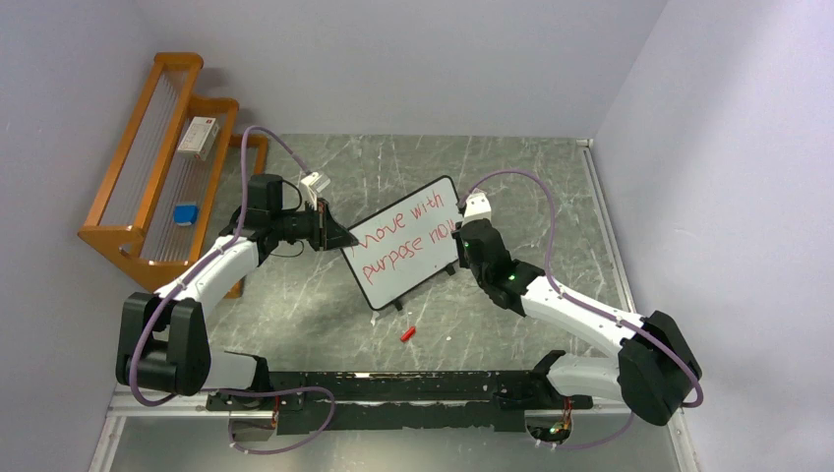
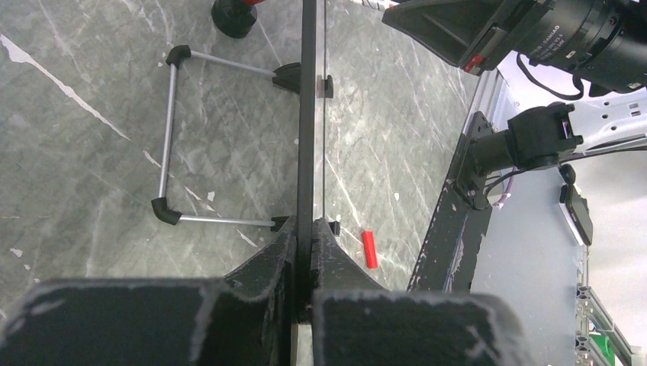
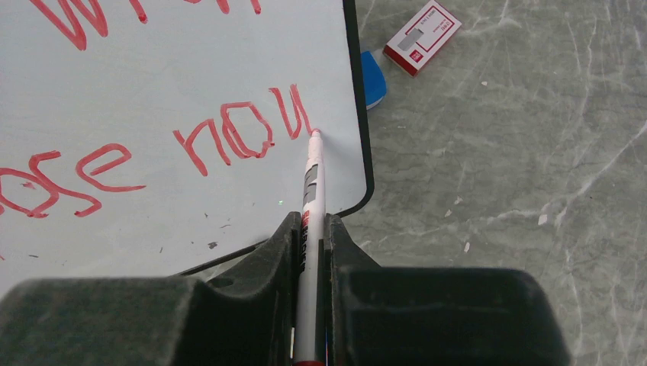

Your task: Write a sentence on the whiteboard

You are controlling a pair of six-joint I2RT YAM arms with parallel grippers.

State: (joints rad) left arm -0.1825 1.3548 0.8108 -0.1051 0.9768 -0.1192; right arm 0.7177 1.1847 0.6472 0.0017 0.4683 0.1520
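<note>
We see whiteboard (image 1: 413, 246) lettered in red, left gripper (image 2: 311, 229) clamped on its edge, right gripper (image 3: 311, 221) pinching marker (image 3: 313, 171) against it, red cap (image 1: 407, 333) nearby

whiteboard (image 3: 191, 69) writing cut off at top and left, marker (image 3: 313, 171) rear hidden between jaws, box (image 3: 421, 27) print unreadable

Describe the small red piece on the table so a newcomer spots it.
Find the whiteboard standing mid-table. Just in front of its near corner lies the small red cylinder, alone on the grey tabletop; it is tiny and plain red, with nothing beside it.
</note>
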